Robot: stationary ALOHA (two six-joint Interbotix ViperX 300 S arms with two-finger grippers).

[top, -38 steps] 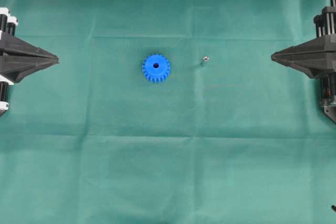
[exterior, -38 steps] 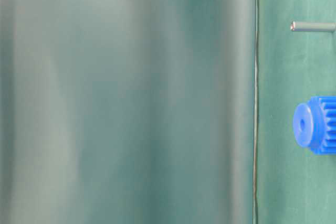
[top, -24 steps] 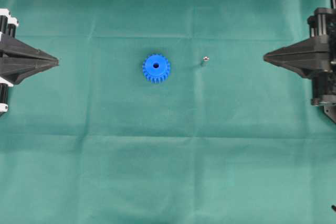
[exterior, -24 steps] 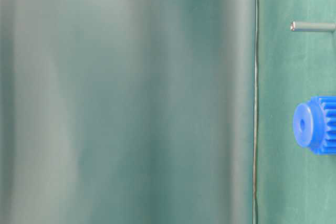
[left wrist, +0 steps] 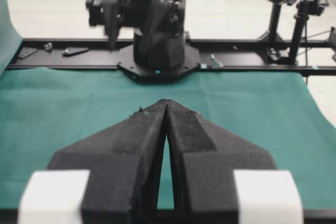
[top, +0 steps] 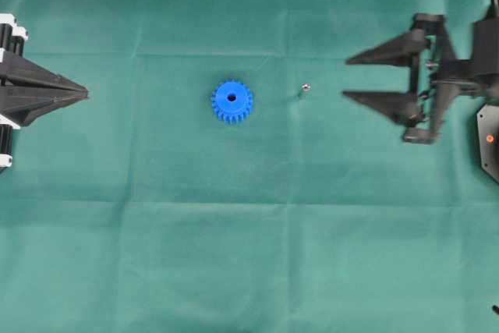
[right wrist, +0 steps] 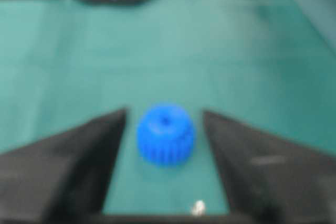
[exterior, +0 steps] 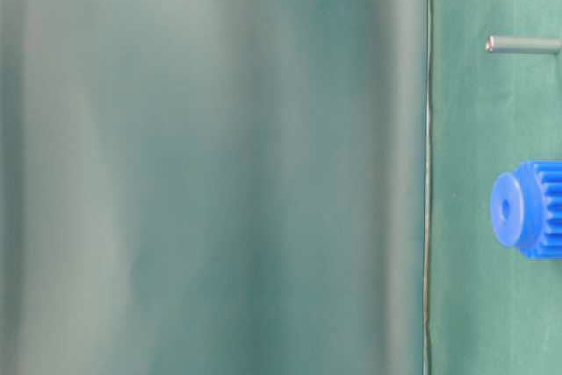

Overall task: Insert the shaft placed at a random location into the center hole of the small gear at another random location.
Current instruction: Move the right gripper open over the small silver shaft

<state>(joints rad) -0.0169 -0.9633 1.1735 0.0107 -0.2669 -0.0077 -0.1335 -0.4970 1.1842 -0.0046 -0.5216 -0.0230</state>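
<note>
while the right fingers (top: 366, 77) gape, the shaft (top: 305, 89) stands beside the small gear (top: 231, 101).

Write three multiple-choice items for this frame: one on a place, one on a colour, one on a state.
1. Seen from overhead, where does the shaft stand?
A. left of the small gear
B. between the small gear and the right claw
C. in the center hole

2. What colour is the small gear?
A. red
B. yellow
C. blue

3. How do the claws stand?
A. right open, left claw shut
B. both open
C. right shut on the shaft

Key: 1 B, the shaft stands apart on the cloth, right of the gear; 2 C, bright blue in every view; 3 A, the right fingers are spread, the left tips meet.
</note>
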